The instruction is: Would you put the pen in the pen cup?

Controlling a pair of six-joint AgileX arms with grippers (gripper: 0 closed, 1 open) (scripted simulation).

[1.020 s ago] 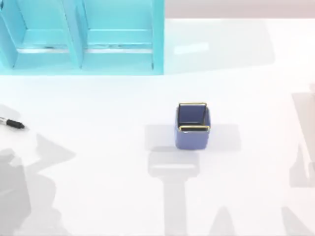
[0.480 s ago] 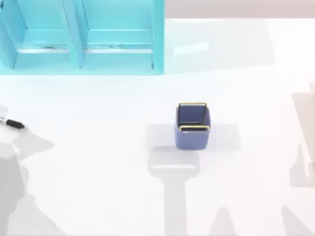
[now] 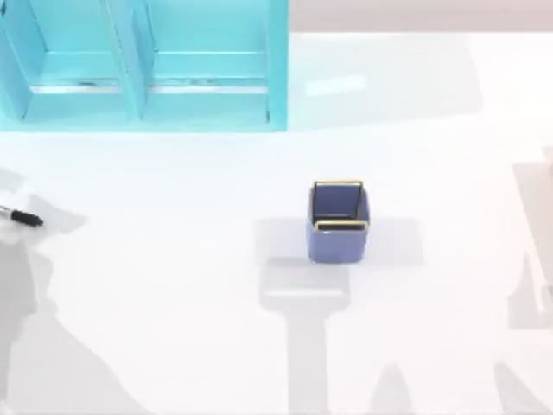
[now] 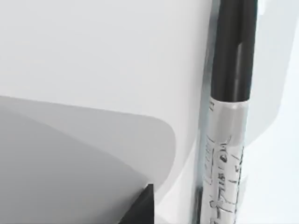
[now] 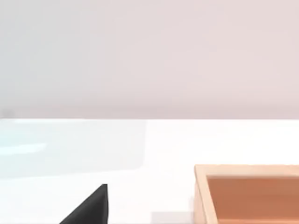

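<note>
Far out to the left of the pen cup (image 3: 339,223), at the very edge of the top view: the pen (image 3: 23,217), flat on the white table (image 3: 173,285), well apart from the cup. Long axis roughly along the line toward the pen cup, tilted only a little, black end turned to the cup and silver-grey body trailing away from it.

Close over that pen in the left wrist view (image 4: 228,116), with the left gripper (image 4: 142,209) just beside the barrel and not touching it. No telling from these views whether that gripper is spread or pressed together. Nothing pinched, by the look of it, since the pen lies on the table.

On the other side of the pen cup, well away from it: the right gripper (image 5: 91,207), parked near a wooden box (image 5: 247,191), state likewise impossible to tell. Clearly the farther of the two from the pen, so a job for the left arm.

Judging by this: reach stage, grasp not yet made. Next, probably, a sideways correction to bring the barrel between the jaws, closing across the long axis (a thin round stick, likely to roll if nudged from one side). Then a long carry rightward to the pen cup, upright and open-topped, in front of the turquoise shelf unit (image 3: 143,65).
</note>
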